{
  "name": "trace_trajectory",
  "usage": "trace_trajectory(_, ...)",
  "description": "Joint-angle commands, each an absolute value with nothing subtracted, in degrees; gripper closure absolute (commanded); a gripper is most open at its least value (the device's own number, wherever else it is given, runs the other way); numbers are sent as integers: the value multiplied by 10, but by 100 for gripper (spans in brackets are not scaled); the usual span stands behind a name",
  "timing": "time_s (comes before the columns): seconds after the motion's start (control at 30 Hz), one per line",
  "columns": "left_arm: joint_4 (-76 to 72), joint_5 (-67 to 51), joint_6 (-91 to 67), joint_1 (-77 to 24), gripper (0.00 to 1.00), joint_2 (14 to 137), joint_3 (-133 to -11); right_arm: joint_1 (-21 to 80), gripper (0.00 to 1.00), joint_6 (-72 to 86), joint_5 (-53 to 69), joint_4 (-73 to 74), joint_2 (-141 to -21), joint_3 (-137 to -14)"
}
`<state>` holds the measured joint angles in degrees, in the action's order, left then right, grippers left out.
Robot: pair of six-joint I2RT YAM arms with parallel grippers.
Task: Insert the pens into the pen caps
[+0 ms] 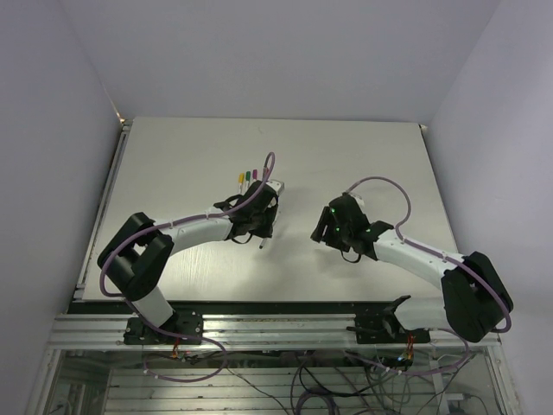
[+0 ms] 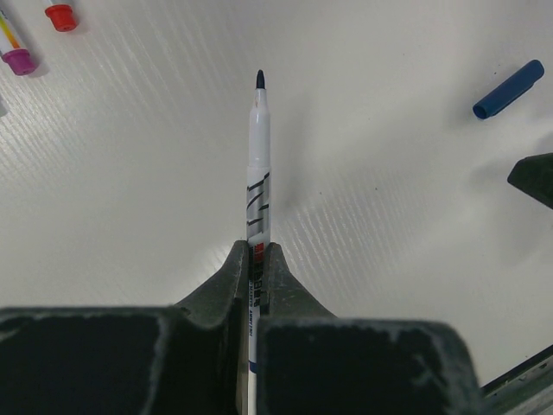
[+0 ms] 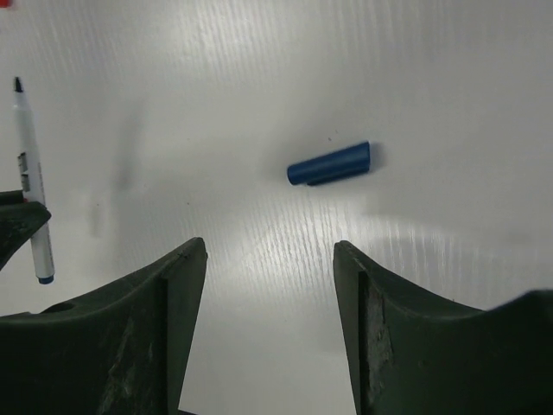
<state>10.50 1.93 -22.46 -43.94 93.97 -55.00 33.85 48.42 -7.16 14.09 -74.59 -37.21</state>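
Note:
My left gripper [image 2: 257,251] is shut on a white pen [image 2: 258,164] with a dark blue tip, holding it by the barrel above the table, tip pointing away. In the top view this gripper [image 1: 257,226] is left of centre and the pen [image 1: 262,242] sticks out of it. The blue cap [image 3: 329,164] lies flat on the table just ahead of my open, empty right gripper [image 3: 270,246], apart from it. The cap also shows in the left wrist view [image 2: 508,88], far right. In the top view the right gripper [image 1: 321,226] hides the cap.
Pens with yellow [image 1: 242,180], green [image 1: 249,175] and purple [image 1: 256,173] ends lie together just beyond the left gripper. A purple end [image 2: 17,59] and a red end [image 2: 60,15] show at the left wrist view's top left. The two grippers face each other closely.

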Motion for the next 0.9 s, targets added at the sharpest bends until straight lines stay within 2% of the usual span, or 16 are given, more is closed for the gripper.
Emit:
trace_trajectory(0.0,92,5,-217,-436,93,938,-560,339,41,579,-91,169,-738,-361)
trace_trajectory(0.1,90,2,-214,-435,93,939,-559,338,46,603,-119,188,-745,-367)
trace_trajectory(0.17,90,2,-211,-435,93,940,-562,338,56,617,-129,196,-755,-374)
trace_trajectory(0.23,91,1,-208,-434,93,943,-564,338,58,627,-140,205,-768,-386)
trace_trajectory(0.87,86,-12,-198,-431,93,943,-561,338,54,693,-196,223,-859,-444)
